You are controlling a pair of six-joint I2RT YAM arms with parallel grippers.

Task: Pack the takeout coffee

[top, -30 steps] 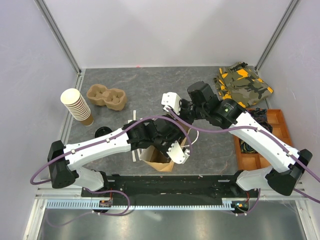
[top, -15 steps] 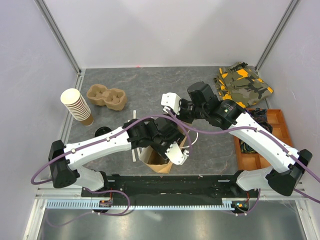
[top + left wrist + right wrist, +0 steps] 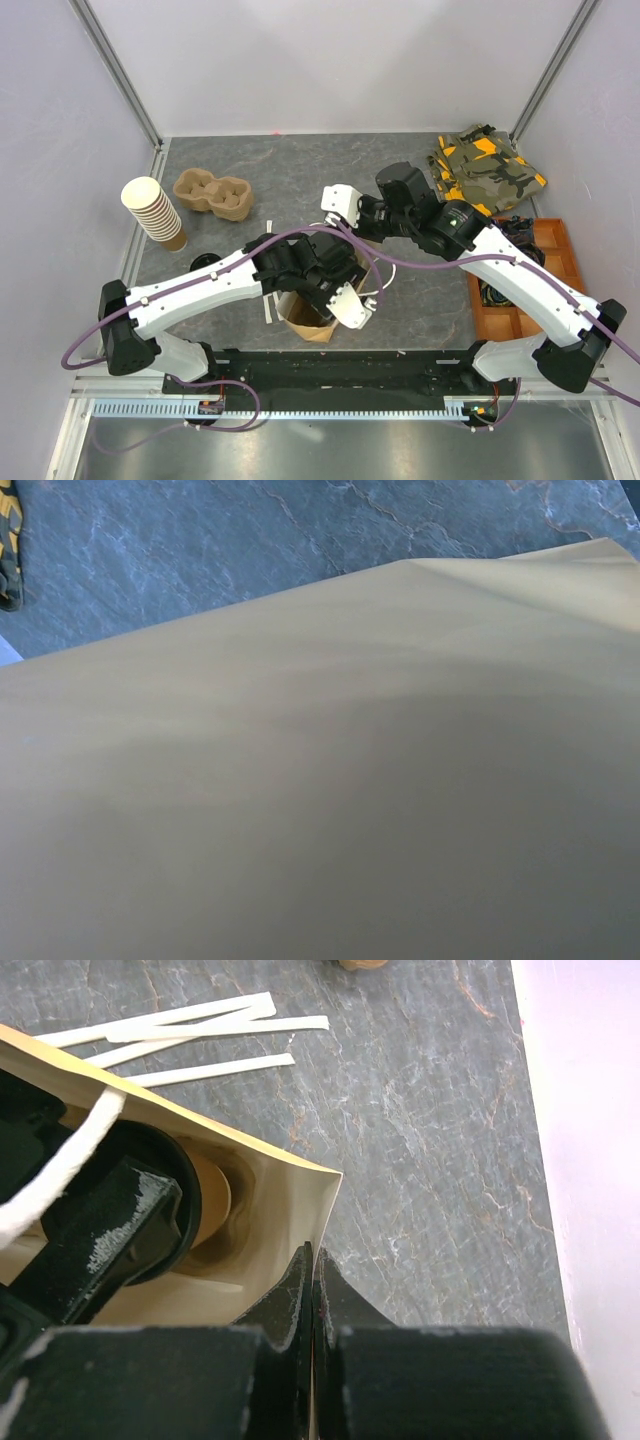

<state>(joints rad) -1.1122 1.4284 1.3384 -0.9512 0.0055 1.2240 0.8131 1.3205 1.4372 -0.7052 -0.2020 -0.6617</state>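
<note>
A brown paper bag (image 3: 308, 322) stands open at the near middle of the table. My right gripper (image 3: 315, 1260) is shut on the bag's rim (image 3: 325, 1185), holding the mouth open. Inside the bag, the right wrist view shows the takeout coffee (image 3: 212, 1200), a brown cup with a black lid (image 3: 185, 1175). A black finger (image 3: 100, 1230) of my left gripper lies against that lid, with the gripper reaching down into the bag and gripping the cup. The left wrist view shows mostly the bag's paper wall (image 3: 320, 780), and the left fingers are hidden there.
A tall stack of cups (image 3: 155, 212), a pulp cup carrier (image 3: 213, 193) and a loose black lid (image 3: 206, 264) sit at the left. White paper strips (image 3: 200, 1030) lie beside the bag. A camouflage cloth (image 3: 487, 167) and a wooden tray (image 3: 520, 312) are at the right.
My left arm has shifted slightly to the left over the bag. The right arm has stayed put on the rim.
</note>
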